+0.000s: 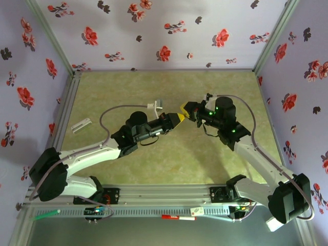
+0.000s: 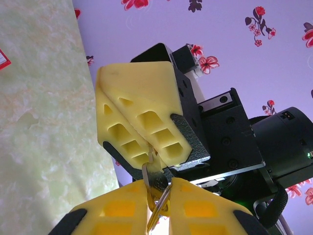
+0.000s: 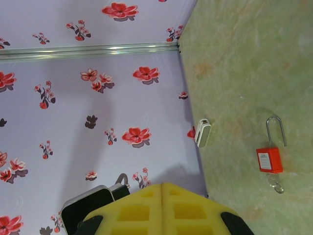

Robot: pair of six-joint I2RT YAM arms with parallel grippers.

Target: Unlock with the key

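Yellow left hand [image 2: 159, 192], right hand [image 2: 149, 157] pinching key [image 2: 153, 176] (red padlock [image 3: 269, 159] apart)

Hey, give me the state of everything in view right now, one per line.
Right gripper: shut, pinching the key at its tips.
Left gripper: closed around the key's lower end.
Red padlock: lying flat on the table, ungripped.

The left arm [image 1: 84, 160] and right arm [image 1: 262, 160]: white lower links, black joints and wrists, grey cables [image 1: 125, 106], green lights [image 1: 217, 109] on the right; 2 pairs of yellow jaws with rectangular pockets.
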